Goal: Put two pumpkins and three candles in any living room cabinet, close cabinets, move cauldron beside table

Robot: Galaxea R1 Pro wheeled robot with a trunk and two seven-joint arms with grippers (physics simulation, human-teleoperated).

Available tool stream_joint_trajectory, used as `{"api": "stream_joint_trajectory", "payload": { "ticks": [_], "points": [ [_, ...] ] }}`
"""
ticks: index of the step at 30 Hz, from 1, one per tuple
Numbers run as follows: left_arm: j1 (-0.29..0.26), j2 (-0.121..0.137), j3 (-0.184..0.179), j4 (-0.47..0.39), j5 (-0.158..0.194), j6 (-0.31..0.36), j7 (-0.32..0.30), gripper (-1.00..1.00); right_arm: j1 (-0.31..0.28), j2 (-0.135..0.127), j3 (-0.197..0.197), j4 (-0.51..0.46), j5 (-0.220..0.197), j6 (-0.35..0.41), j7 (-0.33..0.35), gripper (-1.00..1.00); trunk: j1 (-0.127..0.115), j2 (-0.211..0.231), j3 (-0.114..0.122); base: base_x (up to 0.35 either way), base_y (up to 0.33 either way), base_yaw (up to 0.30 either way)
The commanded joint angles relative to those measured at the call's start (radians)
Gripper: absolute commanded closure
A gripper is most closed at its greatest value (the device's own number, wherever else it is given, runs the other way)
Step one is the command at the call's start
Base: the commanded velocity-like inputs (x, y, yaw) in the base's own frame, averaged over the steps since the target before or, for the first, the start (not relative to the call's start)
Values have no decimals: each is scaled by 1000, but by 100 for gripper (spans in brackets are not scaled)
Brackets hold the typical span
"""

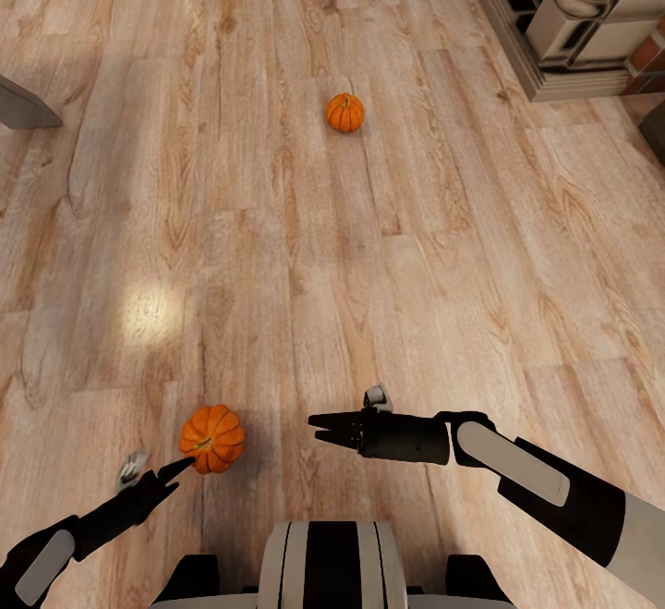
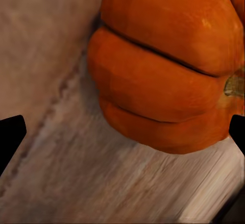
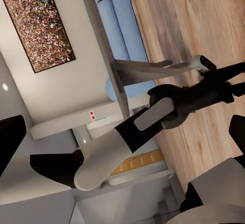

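Nearest to us, at about seven o'clock in the head view, our left hand reaches toward the near pumpkin lying on the wood floor, fingertips touching or just short of its lower side. In the left wrist view the pumpkin bulks large between two spread dark fingertips, so we judge this hand released and not yet gripping anything. The pumpkin looks upright, its short stem pointing up. We expect it to be light, rigid and smooth-skinned, round enough to roll away if nudged, so we would take it across its widest part, pads settling into the grooves between ribs, and we would leave the stem alone. At about five o'clock our right hand hovers above the floor, well apart from the near pumpkin, its fingers spread open; it carries nothing. Its wrist camera looks back at the left arm and toward a wall picture. Farther out, near twelve o'clock, the second pumpkin sits upright on bare floor. At two o'clock stands the foot of a pale mantel surround.
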Motion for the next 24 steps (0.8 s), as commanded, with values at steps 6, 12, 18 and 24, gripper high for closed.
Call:
{"api": "stream_joint_trajectory", "payload": {
  "ticks": [6,12,18,24],
  "points": [
    [0,11,0,5,-1,5,-55,-100,-1,0,2,0,-6,2,1,-100,0,0,0,0,0,0],
    [0,12,1,5,-1,4,-56,-100,-1,0,2,0,-6,2,1,-100,0,0,0,2,0,0],
    [0,12,1,5,-1,1,-55,-100,-1,0,2,0,-6,2,1,-100,0,0,0,114,0,0],
    [0,11,1,5,-1,1,-55,-100,-1,0,2,0,-6,2,1,-100,0,0,0,107,0,0]
  ]
}}
